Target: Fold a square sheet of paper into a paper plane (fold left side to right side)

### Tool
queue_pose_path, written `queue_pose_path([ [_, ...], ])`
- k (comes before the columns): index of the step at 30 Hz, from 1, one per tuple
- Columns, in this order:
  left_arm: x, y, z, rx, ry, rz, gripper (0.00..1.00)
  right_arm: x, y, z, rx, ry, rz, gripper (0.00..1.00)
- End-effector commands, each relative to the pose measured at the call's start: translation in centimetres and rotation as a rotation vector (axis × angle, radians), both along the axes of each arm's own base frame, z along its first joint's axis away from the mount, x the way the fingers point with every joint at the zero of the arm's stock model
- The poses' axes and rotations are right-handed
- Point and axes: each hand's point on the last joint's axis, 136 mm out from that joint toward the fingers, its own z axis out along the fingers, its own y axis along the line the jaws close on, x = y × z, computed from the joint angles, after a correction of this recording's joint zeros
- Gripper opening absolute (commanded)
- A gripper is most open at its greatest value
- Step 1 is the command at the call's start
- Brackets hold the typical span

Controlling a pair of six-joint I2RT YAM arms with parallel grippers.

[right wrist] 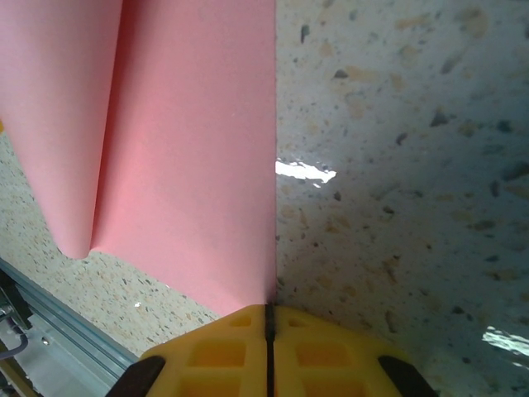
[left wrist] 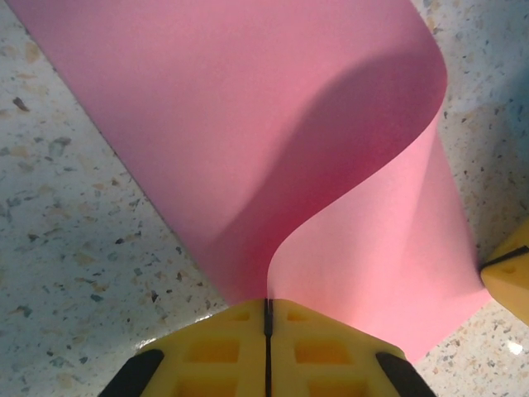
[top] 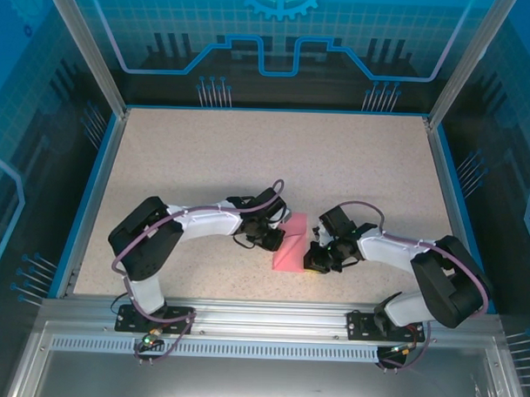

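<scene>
Folding left onto right: my left gripper [left wrist: 267, 308] and right gripper [right wrist: 269, 313] each pinch an edge of the square sheet of paper [left wrist: 248, 124] curling just ahead. Next I'd lay the edges together squarely.

White arms [top: 212, 221], purple cables [top: 361, 204], yellow jaws

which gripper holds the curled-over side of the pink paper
The left gripper: the square sheet of paper curls over from its tips; at the right gripper its edge runs straight.
</scene>
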Motion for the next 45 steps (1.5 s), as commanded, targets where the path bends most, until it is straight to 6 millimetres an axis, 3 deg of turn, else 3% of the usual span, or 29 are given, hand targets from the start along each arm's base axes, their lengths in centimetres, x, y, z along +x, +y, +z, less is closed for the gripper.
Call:
queue_pose_path([
  [1,0.4,-0.4,0.2,-0.008,0.009,-0.015,0.07,-0.9,-0.4,-0.7,-0.049,0.027,0.030,0.08],
  [45,0.4,-0.8,-0.9,-0.009,0.031,-0.020,0.08,-0.7,-0.1,-0.3,-0.041,0.020,0.047,0.09],
])
